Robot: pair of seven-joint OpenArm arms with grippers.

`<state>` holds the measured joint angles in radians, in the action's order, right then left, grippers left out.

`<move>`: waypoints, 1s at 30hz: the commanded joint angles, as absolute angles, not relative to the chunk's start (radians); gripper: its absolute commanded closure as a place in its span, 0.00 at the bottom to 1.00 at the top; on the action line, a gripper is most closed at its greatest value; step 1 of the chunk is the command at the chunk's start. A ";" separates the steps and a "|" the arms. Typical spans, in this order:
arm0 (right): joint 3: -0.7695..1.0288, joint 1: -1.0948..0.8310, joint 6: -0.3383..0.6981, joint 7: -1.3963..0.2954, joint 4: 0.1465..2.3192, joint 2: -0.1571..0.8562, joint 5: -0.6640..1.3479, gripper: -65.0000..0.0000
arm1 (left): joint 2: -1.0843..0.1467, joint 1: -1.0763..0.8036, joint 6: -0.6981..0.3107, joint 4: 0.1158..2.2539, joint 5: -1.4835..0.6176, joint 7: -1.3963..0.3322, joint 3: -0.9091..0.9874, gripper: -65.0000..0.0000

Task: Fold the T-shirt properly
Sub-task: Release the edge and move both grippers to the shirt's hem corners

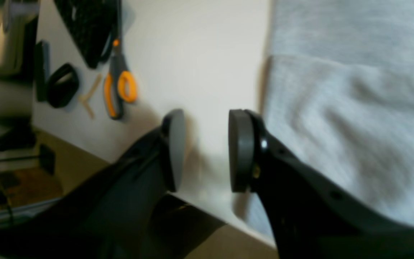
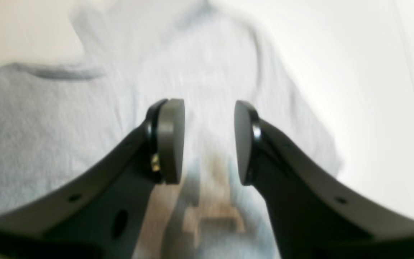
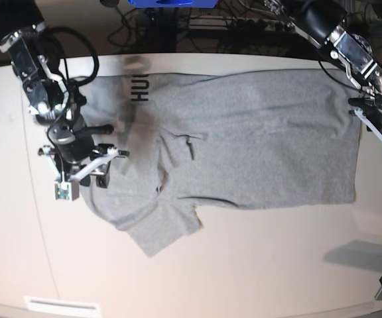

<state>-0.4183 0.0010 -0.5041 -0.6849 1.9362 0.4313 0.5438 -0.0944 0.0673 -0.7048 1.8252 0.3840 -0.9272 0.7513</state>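
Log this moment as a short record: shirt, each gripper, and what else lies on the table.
shirt: T-shirt spread flat on the table, one sleeve sticking out toward the near edge, black lettering partly showing
left gripper: open, empty, over bare table beside the shirt's edge
right gripper: open, empty, above the cloth near the sleeve end
other items: orange-handled scissors near the table's edge

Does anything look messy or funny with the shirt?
Yes. The T-shirt is not flat: its top edge is flipped over near the right hand, so black letters peek out, and one sleeve sticks out crooked.
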 commanded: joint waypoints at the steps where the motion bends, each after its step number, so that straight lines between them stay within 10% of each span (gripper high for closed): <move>1: -0.412 0.042 -0.469 -0.697 1.936 0.438 0.541 0.66 | -0.102 0.102 -0.698 1.811 0.412 -0.917 0.748 0.68; 14: -0.111 0.257 -0.047 -0.736 1.535 0.397 0.682 0.65 | -0.101 0.160 -0.698 1.761 0.510 -0.892 0.740 0.69; 30: -0.097 0.371 0.077 -0.769 1.193 0.397 0.897 0.44 | -0.091 0.101 -0.698 1.748 0.510 -0.760 0.746 0.69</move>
<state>-0.1024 0.3431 0.0673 -0.7841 1.1809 0.3840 0.8894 -0.0753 0.0887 -0.7078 1.7313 0.5125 -0.7734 0.7464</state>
